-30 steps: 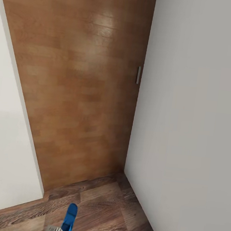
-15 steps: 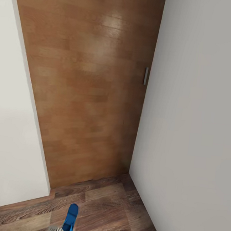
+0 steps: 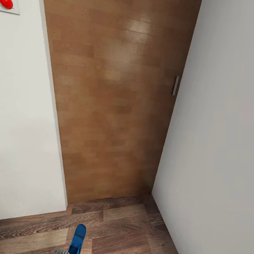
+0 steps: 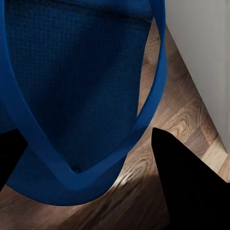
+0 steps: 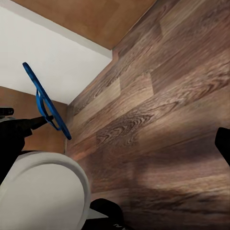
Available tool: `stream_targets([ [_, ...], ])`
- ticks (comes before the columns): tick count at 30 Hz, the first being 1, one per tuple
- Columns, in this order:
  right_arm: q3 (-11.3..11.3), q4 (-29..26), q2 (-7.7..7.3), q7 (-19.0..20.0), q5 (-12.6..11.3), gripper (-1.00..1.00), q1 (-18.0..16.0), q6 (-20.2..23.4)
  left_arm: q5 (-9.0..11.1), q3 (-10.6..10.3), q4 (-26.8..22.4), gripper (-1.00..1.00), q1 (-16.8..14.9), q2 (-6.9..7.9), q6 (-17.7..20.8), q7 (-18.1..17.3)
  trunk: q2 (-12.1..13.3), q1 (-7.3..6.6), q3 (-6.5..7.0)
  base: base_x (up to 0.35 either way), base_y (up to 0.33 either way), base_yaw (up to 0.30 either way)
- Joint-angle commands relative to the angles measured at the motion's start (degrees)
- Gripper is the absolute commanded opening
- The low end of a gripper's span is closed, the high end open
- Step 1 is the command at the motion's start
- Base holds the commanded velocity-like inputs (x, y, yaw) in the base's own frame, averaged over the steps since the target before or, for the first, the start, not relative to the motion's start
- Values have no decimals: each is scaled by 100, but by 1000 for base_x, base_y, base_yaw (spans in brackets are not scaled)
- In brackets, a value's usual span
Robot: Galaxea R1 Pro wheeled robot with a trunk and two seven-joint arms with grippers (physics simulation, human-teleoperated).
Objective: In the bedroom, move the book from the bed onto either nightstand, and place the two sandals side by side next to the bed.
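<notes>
A glossy wooden door [image 3: 114,98] and white walls [image 3: 224,134] block the way; the left gripper [image 4: 88,158] holds a blue sandal [image 4: 72,81]; the right gripper's opening cannot be told.

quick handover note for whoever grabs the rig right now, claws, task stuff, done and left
Left claw: shut on a blue sandal, held edge-up in the head view.
Right claw: fingers barely in frame, state unclear, nothing seen in it.
Surroundings: robot faces a corner with a brown wooden door, white walls and wood-plank floor.
Done: one sandal picked up.
Left: reach the bed, set this sandal beside it, place the second sandal next to it, move the book to a nightstand.
</notes>
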Motion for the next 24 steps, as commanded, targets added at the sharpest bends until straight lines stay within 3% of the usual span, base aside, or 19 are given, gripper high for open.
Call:
stream_targets([
  [1,-5,-1,0,16,-30,100,-2,57,20,-49,6,-100,-4,1,-61,28,-2,-1,-5,0,0,18],
  [24,-5,-1,15,7,-25,100,-2,52,20,-42,6,-100,-3,1,-61,26,-2,-1,-5,0,0,-21],
])
